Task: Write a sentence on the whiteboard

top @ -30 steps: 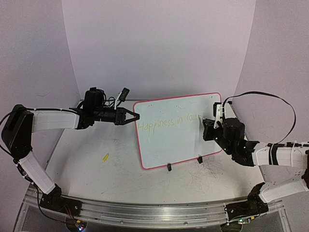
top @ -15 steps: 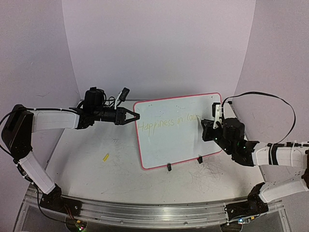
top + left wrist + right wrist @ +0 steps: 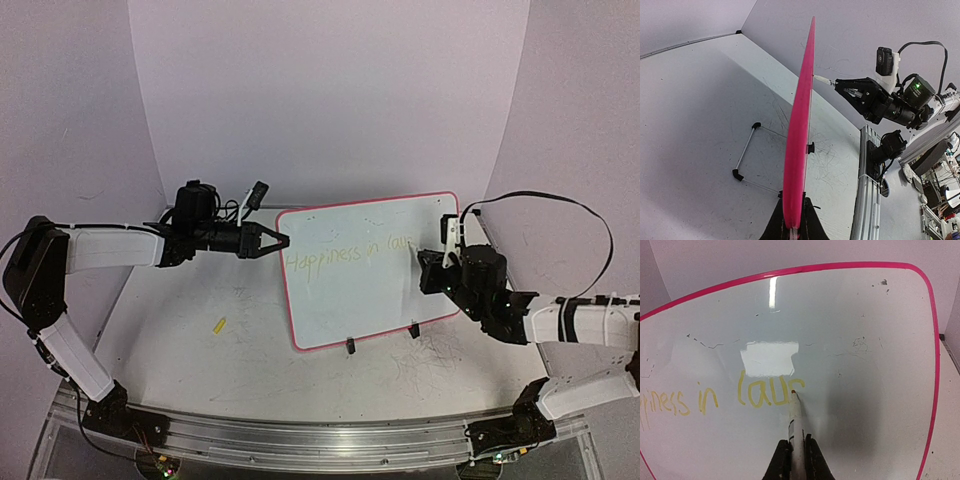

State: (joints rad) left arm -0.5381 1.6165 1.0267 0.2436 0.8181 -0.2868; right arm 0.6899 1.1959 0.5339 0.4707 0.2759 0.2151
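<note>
Standing on edge: whiteboard [image 3: 370,290], white, red-pink rim, left edge pinched between left gripper [image 3: 283,241] fingers. Sentence [image 3: 715,397], faint yellow, reads "Happiness in lau". Marker [image 3: 796,415], clamped in right gripper [image 3: 796,445], tip ahead of fingers on last letter.

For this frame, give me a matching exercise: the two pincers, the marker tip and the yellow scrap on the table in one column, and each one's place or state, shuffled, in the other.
Column one:
1. left pincer
2. right pincer
3. marker tip
4. yellow scrap

Column two:
A. lies on the table, left of the whiteboard
B. shut on the marker
C. shut on the whiteboard's left edge
D. at the end of the sentence, after "lau"

Pairs: 1-C, 2-B, 3-D, 4-A.
</note>
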